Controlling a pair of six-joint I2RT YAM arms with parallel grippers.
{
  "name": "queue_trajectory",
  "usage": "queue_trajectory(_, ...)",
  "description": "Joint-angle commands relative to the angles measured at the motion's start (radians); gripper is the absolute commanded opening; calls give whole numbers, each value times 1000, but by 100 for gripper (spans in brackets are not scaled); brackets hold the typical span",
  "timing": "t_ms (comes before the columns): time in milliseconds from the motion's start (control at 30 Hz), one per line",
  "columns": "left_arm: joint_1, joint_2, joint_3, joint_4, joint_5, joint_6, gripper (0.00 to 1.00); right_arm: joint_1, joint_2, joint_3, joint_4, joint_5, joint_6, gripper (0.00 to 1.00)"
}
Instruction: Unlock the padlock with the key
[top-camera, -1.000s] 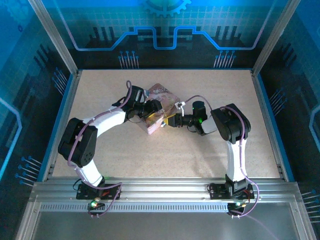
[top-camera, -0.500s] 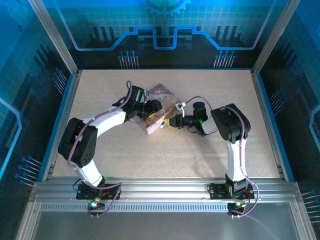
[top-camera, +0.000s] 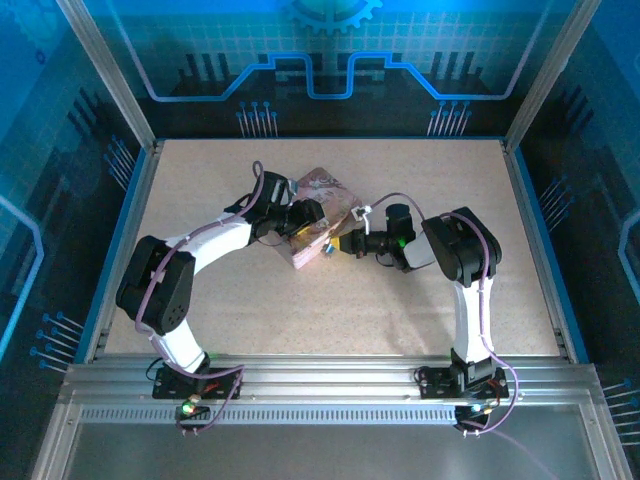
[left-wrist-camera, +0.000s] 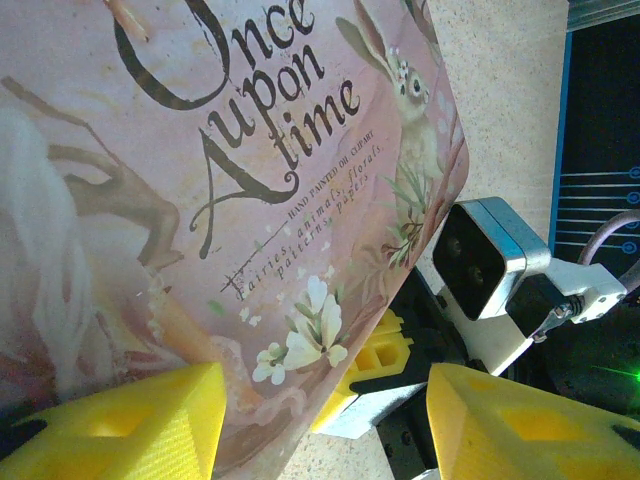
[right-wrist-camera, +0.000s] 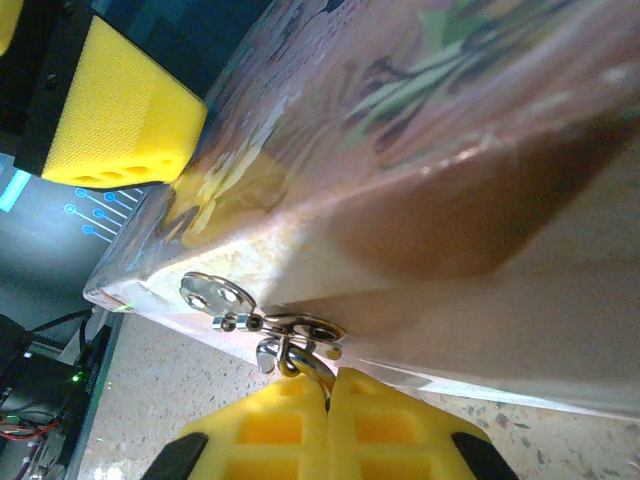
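speckled table (top-camera: 400, 310); right jaws clenched at tin (right-wrist-camera: 450, 120) clasp (right-wrist-camera: 215, 295), catch hidden; left jaws parted.

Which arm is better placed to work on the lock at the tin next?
Right, I judge. The right fingers are shut on the small metal piece hanging at the edge of the pink tin. The left fingers stand wide apart at the tin's lid, not at that piece.
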Motion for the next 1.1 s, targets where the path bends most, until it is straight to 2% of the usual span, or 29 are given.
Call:
queue_trajectory(0, -11, 9, -6, -14, -9, -9, 57, 2, -11, -4, 54, -19, 41, 3)
queue_trajectory(200, -11, 8, -26, -9, -11, -8, 57, -8, -34, -16, 80, 5, 76, 2)
queue_trajectory(400, -11, 5, -37, -9, -17, -5, 57, -17, -50, -21, 23, 10, 44, 2)
queue_trajectory(700, -11, 5, -38, -10, -15, -3, 57, -30, -65, -50, 31, 17, 45, 1)
queue_trajectory(1067, -12, 1, -60, -4, -15, -2, 57, -29, -87, -65, 129, 67, 189, 1)
